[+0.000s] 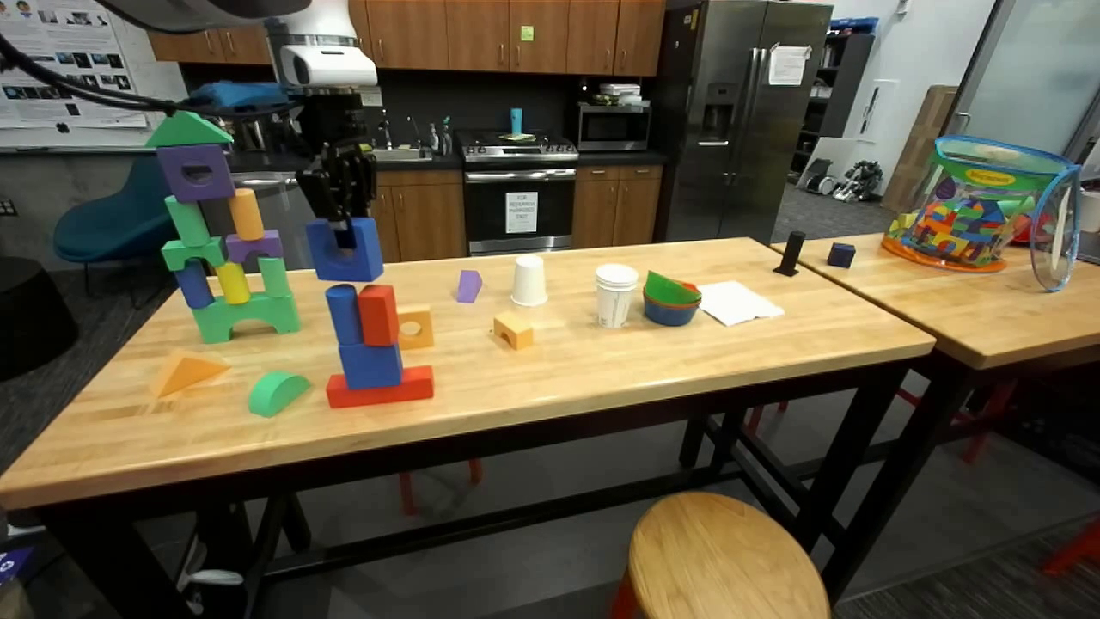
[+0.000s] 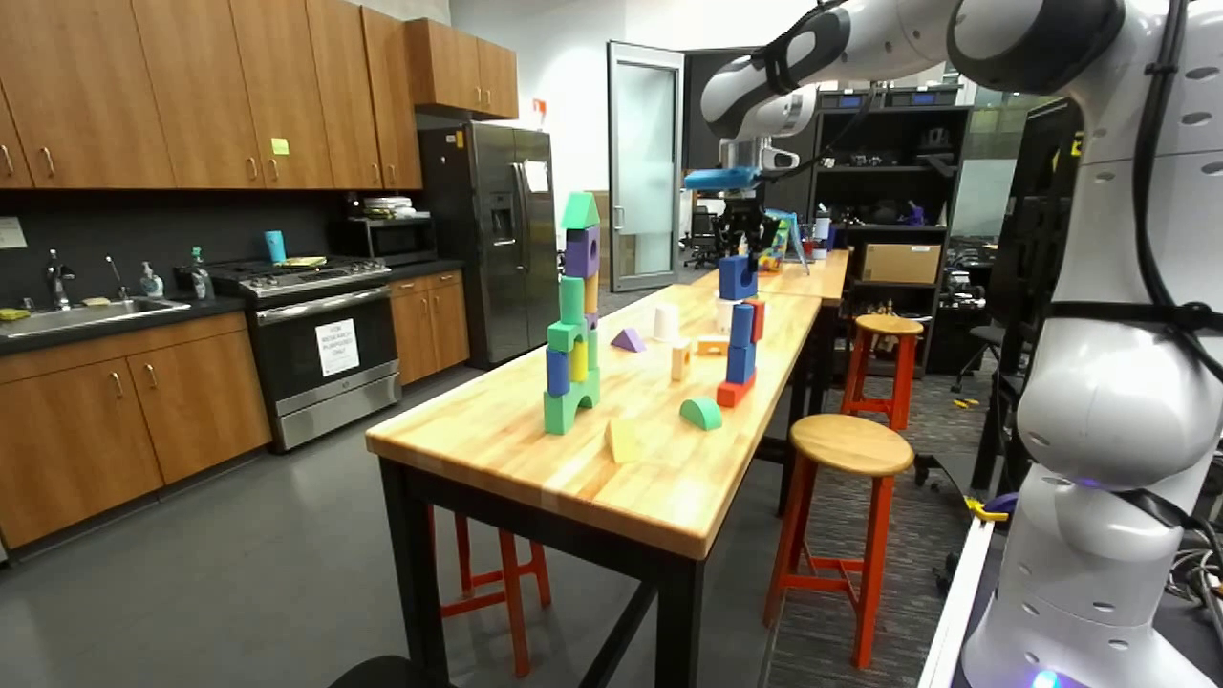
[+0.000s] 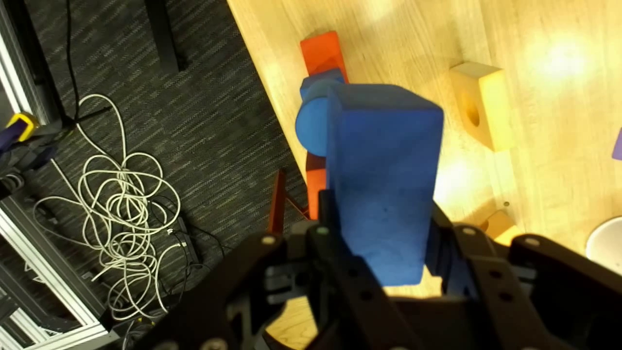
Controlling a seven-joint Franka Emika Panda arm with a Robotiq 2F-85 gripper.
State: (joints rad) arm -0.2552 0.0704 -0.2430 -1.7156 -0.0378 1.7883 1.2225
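Your pincer [image 3: 383, 211] is pinching a blue block [image 1: 368, 255], its jaws pressed against two opposite sides. You have that block just above the smaller tower [image 1: 364, 351]; you cannot tell from these views whether the two touch. Beneath it, a blue cylinder [image 1: 345, 315] and an upright red block [image 1: 379, 315] stand side by side on a blue cuboid [image 1: 375, 371], which rests on a long red bar [image 1: 382, 392] lying on the worktop [image 1: 516, 378].

Near the tower you see a yellow block with a round hole [image 1: 416, 328] and a green half-round [image 1: 278, 394], and farther out an orange wedge [image 1: 187, 373], an orange arch [image 1: 514, 331] and a purple wedge [image 1: 469, 286]. Well apart from your pincer, the taller stack [image 1: 192, 254] stands upright, topped by a green triangular block [image 1: 187, 129]. Away in the opposite direction, you find an upturned white cup [image 1: 529, 281], a paper cup [image 1: 614, 301], a blue bowl [image 1: 669, 313] and a white sheet [image 1: 737, 303].
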